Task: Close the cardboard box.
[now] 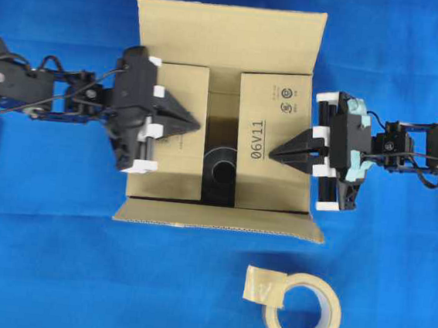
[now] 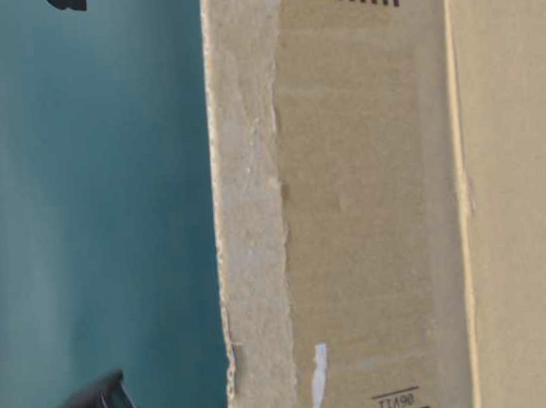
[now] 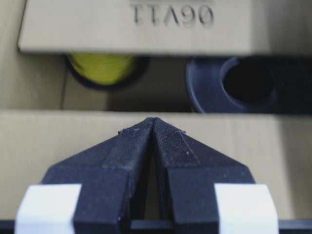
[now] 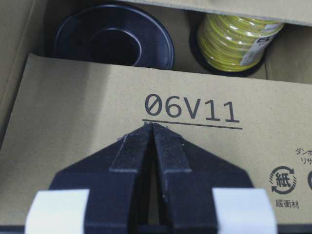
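- The left tool, tips pressed together, bears on the left side flap of the cardboard box, which sits mid-worktop.
- The right tool, likewise closed to a point, presses the right side flap marked 06V11.
- Both flaps likely need even, level pressure before the far flap and near flap fold over.
- A black spool and a yellow spool are half hidden below; the table-level view shows mainly the carton wall.
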Motion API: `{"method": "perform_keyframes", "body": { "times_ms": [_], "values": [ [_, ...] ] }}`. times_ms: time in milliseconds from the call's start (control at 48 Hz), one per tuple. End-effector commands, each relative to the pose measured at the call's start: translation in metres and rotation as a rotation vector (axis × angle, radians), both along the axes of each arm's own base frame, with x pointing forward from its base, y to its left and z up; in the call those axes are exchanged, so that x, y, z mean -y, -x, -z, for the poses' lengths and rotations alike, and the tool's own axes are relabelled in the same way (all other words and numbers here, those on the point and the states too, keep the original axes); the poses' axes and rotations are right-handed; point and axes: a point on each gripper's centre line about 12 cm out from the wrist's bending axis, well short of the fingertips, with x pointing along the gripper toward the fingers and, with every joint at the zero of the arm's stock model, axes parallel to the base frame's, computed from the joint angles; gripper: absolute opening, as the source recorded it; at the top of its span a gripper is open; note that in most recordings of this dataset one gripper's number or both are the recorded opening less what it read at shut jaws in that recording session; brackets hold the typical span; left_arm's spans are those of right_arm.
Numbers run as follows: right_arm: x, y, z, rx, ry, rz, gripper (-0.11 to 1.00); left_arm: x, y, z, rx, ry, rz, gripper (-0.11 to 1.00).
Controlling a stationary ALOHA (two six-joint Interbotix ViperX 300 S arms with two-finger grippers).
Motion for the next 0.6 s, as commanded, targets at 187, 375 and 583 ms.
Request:
{"method": "perform_keyframes", "body": {
  "times_ms": [187,375,583],
  "values": [
    [0.001,-0.005,-0.008,0.031,0.001,0.003,0.00,-0.031,-0.042,-0.032,0.106,-0.026,-0.061,0.00],
    [0.002,-0.006,-0.009,0.035,0.001,0.004,0.00,-0.052,-0.054,-0.032,0.106,-0.088,-0.081,0.00],
    [0.002,-0.006,-0.010,0.046,0.001,0.004,0.00,-0.067,-0.063,-0.017,0.088,-0.106,-0.102,0.00]
  ]
}}
